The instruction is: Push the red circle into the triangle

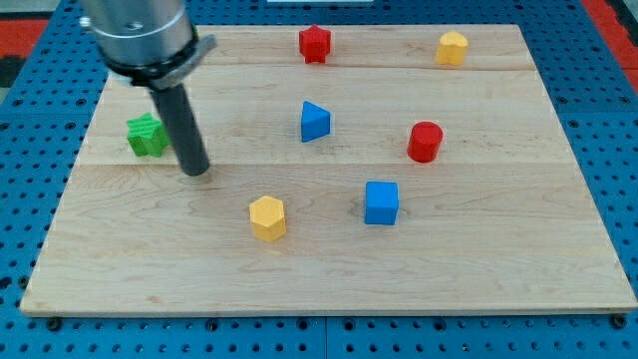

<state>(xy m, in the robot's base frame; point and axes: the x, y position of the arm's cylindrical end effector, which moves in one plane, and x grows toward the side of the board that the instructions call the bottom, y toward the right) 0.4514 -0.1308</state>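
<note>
The red circle [425,141] is a short red cylinder standing right of the board's middle. The blue triangle [314,122] stands to its left, a good gap between them. My tip [196,170] rests on the board at the view's left, far left of both blocks and just right of a green block [147,135]. It touches no block.
A red block [315,43] and a yellow block [452,47] stand near the board's top edge. A blue cube [381,202] and a yellow hexagon [267,217] stand lower down. The wooden board [518,269] lies on a blue pegboard.
</note>
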